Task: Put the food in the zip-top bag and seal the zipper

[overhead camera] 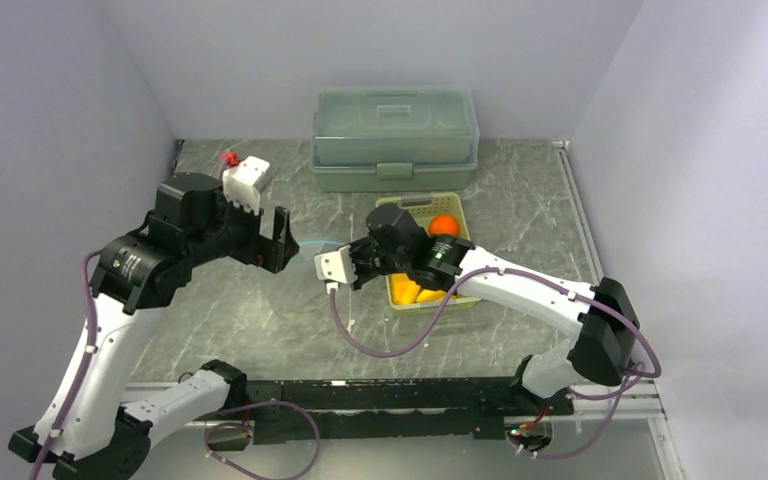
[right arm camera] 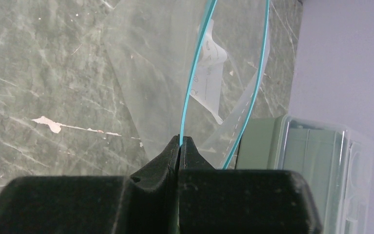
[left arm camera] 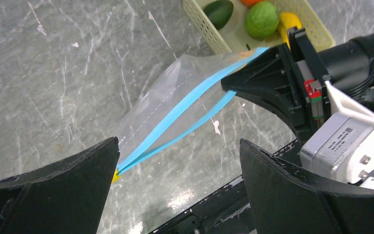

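My right jaws pinched just one lip of the zipper [left arm camera: 190, 100]; left jaws stood spread, holding nothing. I feared the floppy zip-top bag [left arm camera: 175, 80] slipping free.

bench [overhead camera: 260, 320]: grey-green marble-pattern top, white scuff [right arm camera: 53, 124] | far edge: transl. green lidded box [overhead camera: 395, 135], sits flat | ctr-right: slotted basket [overhead camera: 412, 201], just in front of box, upright | zip-top bag [left arm camera: 175, 87]: contact w/ bench n/d

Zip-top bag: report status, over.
Right gripper shut on the zipper. Left gripper open wide. Zip-top bag mouth open, looks empty; avocado and green fruit in the basket. Nothing blocking the mouth.
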